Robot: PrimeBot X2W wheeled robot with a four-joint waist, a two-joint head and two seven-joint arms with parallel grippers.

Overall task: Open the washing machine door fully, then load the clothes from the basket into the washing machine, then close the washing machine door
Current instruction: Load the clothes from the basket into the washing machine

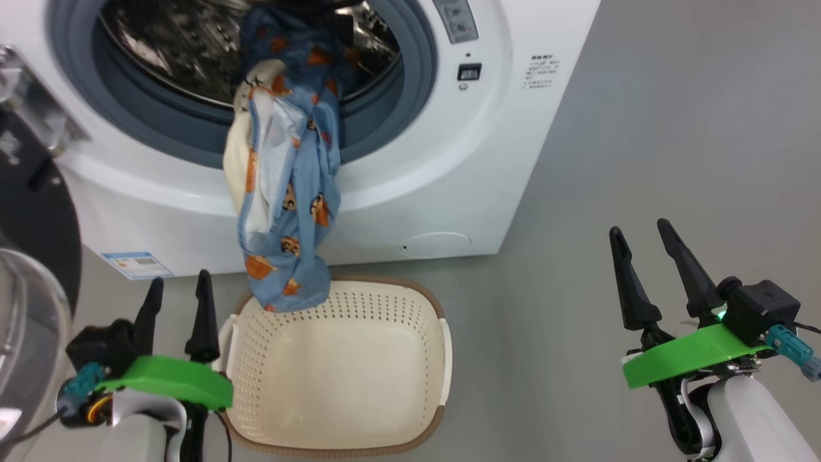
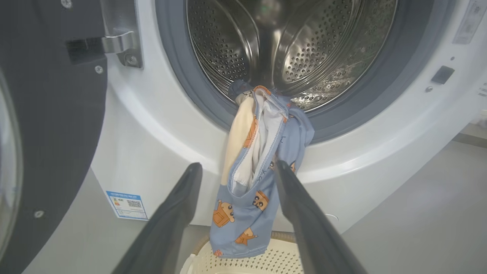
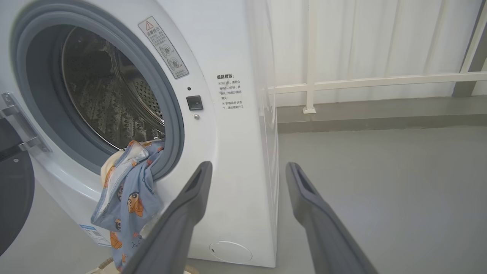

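Clothes (image 1: 282, 192) half loaded, hanging out of washing machine (image 1: 449, 160); both grippers wide and empty.

Upper part of clothes lies in the drum, the rest drapes over the grey gasket (image 1: 385, 128) and down the front; lower end reaches the back rim of the basket (image 1: 442, 359), contact unclear. Basket stands on the floor (image 1: 609, 160) before the machine. Washing machine door (image 1: 32, 218) stands open at left. Left gripper (image 1: 179, 278) beside basket's left side, right gripper (image 1: 639, 227) well apart at right, fingers spread.
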